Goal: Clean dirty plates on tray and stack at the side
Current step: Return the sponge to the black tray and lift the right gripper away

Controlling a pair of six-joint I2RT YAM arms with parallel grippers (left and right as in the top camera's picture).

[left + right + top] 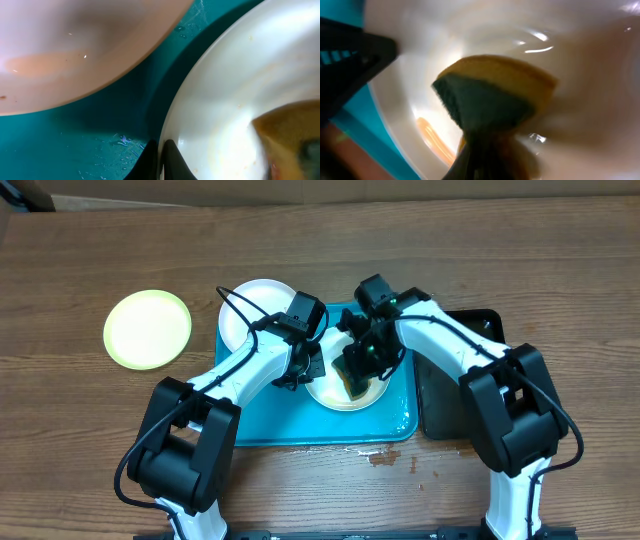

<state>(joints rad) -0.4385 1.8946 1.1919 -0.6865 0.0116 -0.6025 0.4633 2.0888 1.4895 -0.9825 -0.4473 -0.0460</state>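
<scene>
Left arm: I reach from my base at the near left edge diagonally forward and inward over the tray [270, 425]. My wrist is bent down at the far end. My left pincer [312, 368] sits at the left rim of the centre plate [330, 395]. In the left wrist view the two fingertips are drawn almost together, one on the tray side and one on the plate side. The rim is clamped between them.

Right arm: I reach from the near right edge forward and inward. My forearm passes over the black tray [450, 405] and my wrist folds down over the same plate. My right pincer [362, 360] is closed tight on the sponge [495, 90]. It is yellow with a dark green scrub face, and it presses against the plate's inner surface. An orange smear [432, 137] lies on the plate just beside the sponge.

Plate positions:
- The centre plate lies inside the tray, towards its far right part.
- The rear white plate [255, 305] lies at the tray's far left corner, partly overhanging the rim, near the centre plate but apart from it.
- The yellow-green plate [147, 329] lies on the table [100, 240], well to the left of the tray.

Water droplets [122, 141] show on the tray floor.
</scene>
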